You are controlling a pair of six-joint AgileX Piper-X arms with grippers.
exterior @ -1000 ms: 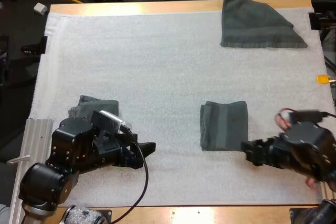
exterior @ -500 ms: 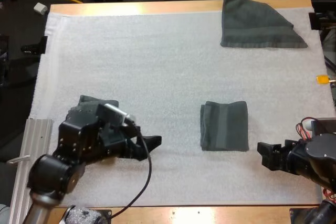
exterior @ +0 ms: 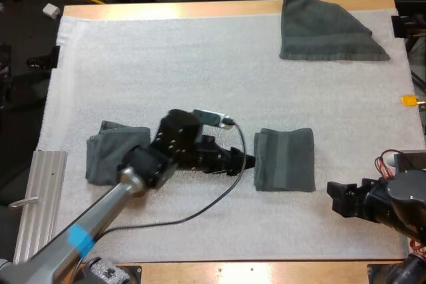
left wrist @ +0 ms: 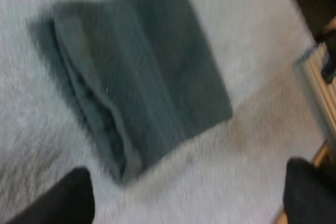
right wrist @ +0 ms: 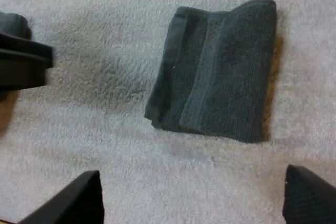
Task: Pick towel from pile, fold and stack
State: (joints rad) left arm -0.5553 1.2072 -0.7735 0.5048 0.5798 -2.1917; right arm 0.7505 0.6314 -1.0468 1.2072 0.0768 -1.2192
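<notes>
A folded grey-green towel (exterior: 284, 159) lies on the white mat right of centre. My left gripper (exterior: 247, 161) sits just off its left edge. In the left wrist view that towel (left wrist: 142, 72) lies ahead of the left gripper (left wrist: 184, 208), whose fingers (left wrist: 52, 203) stand wide apart and clear of it. A second folded towel (exterior: 110, 154) rests at the near left. A flat, spread towel (exterior: 326, 28) lies at the far right corner. My right gripper (exterior: 333, 199) is open near the mat's right front, back from the middle towel (right wrist: 220, 72), with nothing between its fingers (right wrist: 68, 203).
An aluminium rail (exterior: 36, 197) runs along the table's near left side. Bare mat (exterior: 186, 71) stretches across the middle and far left. The left arm's fingers (right wrist: 21, 61) appear beside the middle towel in the right wrist view.
My left arm has swung right, from beside the left towel to the middle towel's left edge. The right gripper drew back to the right a second ago and has held still since.
</notes>
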